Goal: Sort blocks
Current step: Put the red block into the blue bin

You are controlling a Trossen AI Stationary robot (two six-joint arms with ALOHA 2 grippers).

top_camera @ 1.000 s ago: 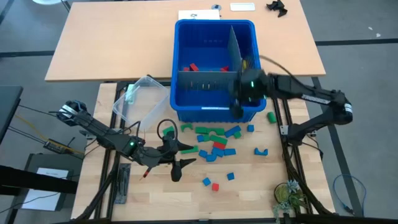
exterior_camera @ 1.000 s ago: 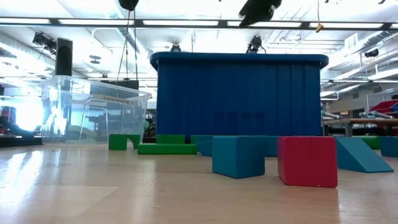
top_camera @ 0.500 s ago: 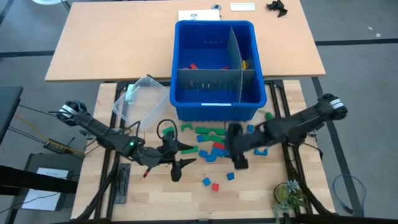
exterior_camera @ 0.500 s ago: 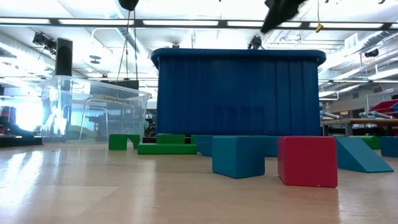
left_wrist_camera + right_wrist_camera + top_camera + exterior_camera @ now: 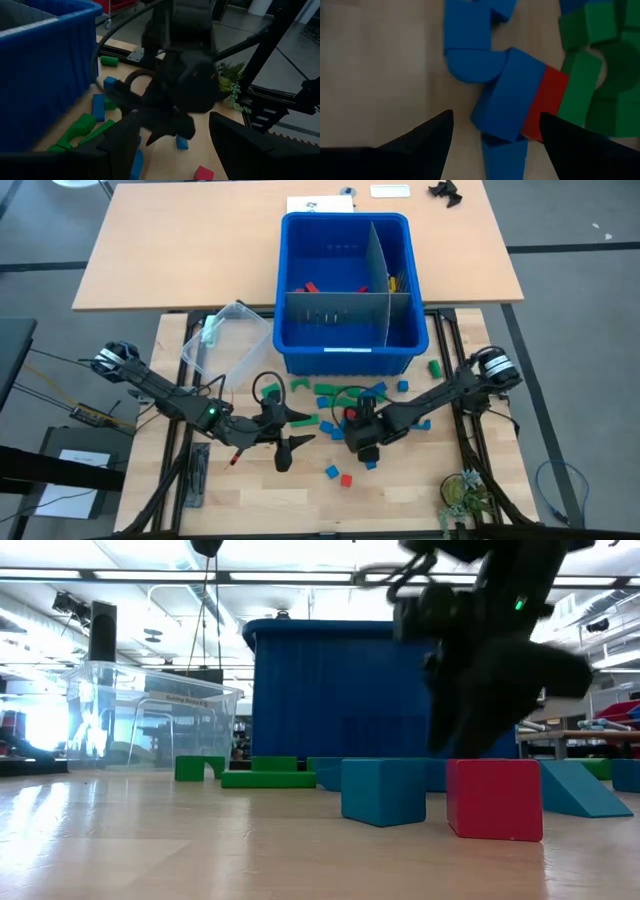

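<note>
Blue bin (image 5: 347,352): a large plastic bin at the far side of the wooden table (image 5: 420,470), split by grey dividers; a few red and yellow blocks lie in its far compartments.
Clear tub (image 5: 226,335): a small see-through plastic tub, tilted, just left of the blue bin.
Blocks (image 5: 340,402): green, blue and red bricks scattered on the table in front of the bin; most lie bunched near the middle, with single blue ones and a red cube (image 5: 346,479) nearer the front edge.
Right hand (image 5: 362,437): low over the bunch of blocks, its arm reaching in from the right side. Its fingers stand wide apart and hold nothing. In the right wrist view a blue brick (image 5: 507,100) lies between the two fingers on the table, touching a red brick (image 5: 546,102), with green bricks (image 5: 592,75) just beyond.
Left hand (image 5: 287,437): near the front left of the block cluster, arm stretched across from the left. Its fingers are parted, nothing between them; it hangs beside the blocks, apart from them.
Low view: a blue cube (image 5: 383,790) and a red cube (image 5: 494,799) stand side by side in front; the right arm's dark bulk hangs just behind them, before the bin.
</note>
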